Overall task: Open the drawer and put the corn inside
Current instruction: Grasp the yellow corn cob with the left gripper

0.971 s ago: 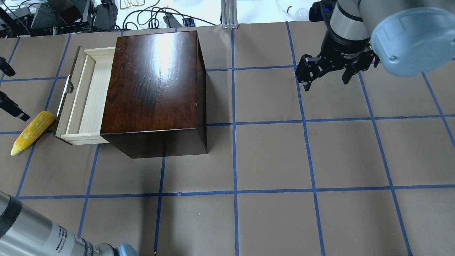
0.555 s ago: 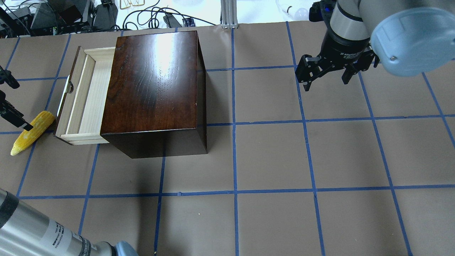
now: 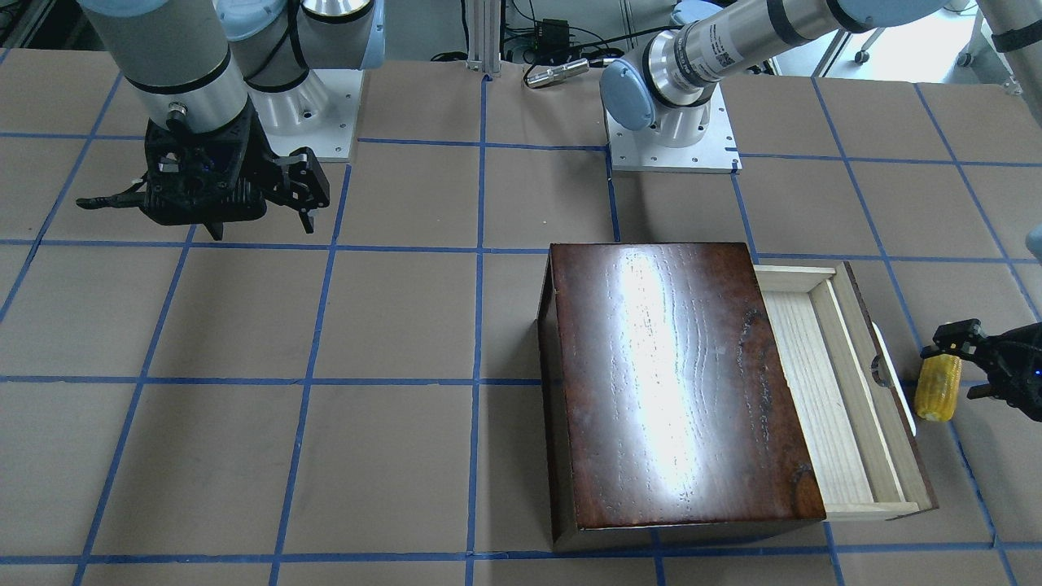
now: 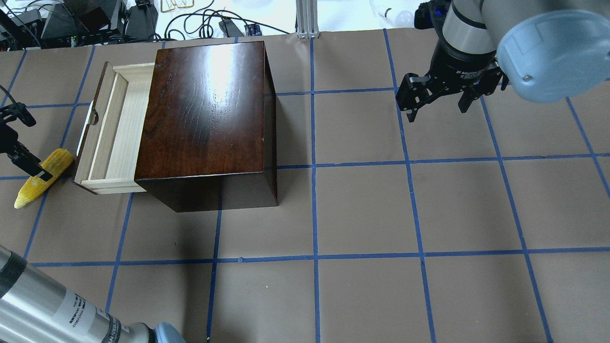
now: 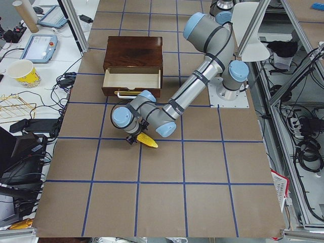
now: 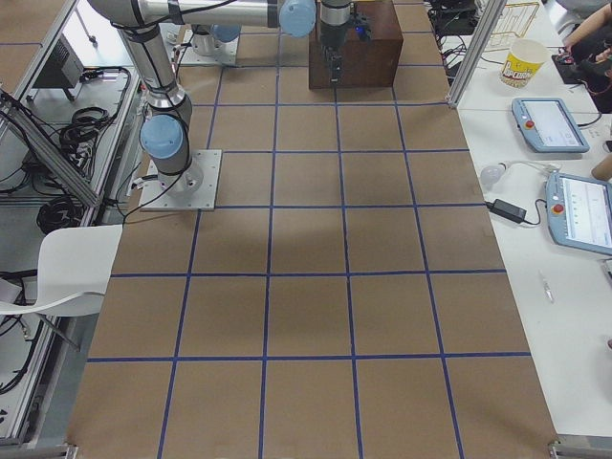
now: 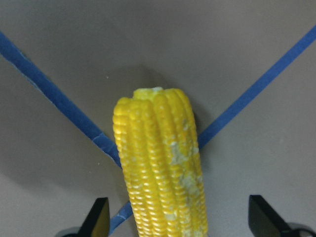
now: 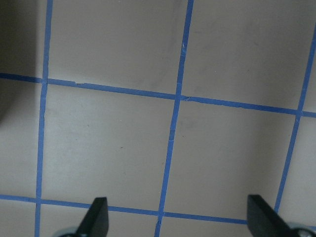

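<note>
The yellow corn (image 4: 56, 160) lies on the table just left of the open drawer (image 4: 121, 128) of the dark-brown box (image 4: 205, 109). The drawer is pulled out and shows a bare pale wood floor and a white handle (image 4: 88, 124). My left gripper (image 4: 24, 140) is open and low over the corn, one finger across its middle. In the left wrist view the corn (image 7: 160, 173) lies between the two fingertips without being squeezed. In the front view the corn (image 3: 938, 391) lies beside the drawer (image 3: 814, 382). My right gripper (image 4: 438, 110) is open and empty, far to the right.
Cables and equipment (image 4: 190, 19) lie past the table's far edge, beside an aluminium post (image 4: 307, 19). Blue tape lines grid the brown table top. The right wrist view shows only bare table between its fingertips (image 8: 98, 219).
My left gripper has moved down and toward the corn, so one finger now lies over its middle. The corn, drawer and right arm have not moved.
</note>
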Robot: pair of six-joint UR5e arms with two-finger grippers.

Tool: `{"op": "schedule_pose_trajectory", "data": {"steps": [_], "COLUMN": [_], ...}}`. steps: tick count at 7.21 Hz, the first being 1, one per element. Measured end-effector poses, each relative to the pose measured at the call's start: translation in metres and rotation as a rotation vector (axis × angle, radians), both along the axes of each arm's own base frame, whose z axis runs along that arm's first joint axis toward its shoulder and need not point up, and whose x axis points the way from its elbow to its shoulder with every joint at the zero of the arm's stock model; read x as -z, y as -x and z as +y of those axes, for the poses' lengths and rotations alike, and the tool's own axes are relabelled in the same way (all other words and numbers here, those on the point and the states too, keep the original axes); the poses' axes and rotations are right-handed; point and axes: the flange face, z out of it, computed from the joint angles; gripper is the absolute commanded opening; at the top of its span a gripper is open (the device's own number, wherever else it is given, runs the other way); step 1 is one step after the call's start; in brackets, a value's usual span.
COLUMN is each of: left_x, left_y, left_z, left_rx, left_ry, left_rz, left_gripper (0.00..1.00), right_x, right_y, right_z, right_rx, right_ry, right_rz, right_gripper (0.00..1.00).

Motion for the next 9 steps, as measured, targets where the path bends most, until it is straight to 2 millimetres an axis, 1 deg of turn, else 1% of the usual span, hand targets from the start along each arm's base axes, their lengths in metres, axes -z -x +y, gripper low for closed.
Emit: {"op": "schedule_pose_trajectory", "data": {"steps": [3,6,7,8,9], "left_x": [0.002,0.017,0.019,0.018,0.014], "left_y": [0.01,0.023,0.025,0.024,0.022], "left_z": [0.007,0.019,0.022,0.024,0.026], "left_rx": [0.008,0.016,0.02,0.025,0.03], "left_ry": [0.005,0.074,0.082,0.077,0.063], "left_rz": [-0.067,-0.145,-0.163,-0.185,-0.211], "left_gripper": [1.0,1.0,0.72,0.19,0.0], "right_x": [0.0,0.0,0.0,0.0,0.0], "right_y": [0.0,0.0,0.0,0.0,0.0], "right_z": [0.0,0.0,0.0,0.0,0.0], "right_rx": [0.001,0.0,0.001,0.0,0.0], "right_ry": [0.0,0.0,0.0,0.0,0.0], "right_rz": [0.0,0.0,0.0,0.0,0.0], "right_gripper": [1.0,1.0,1.0,1.0,1.0]}}
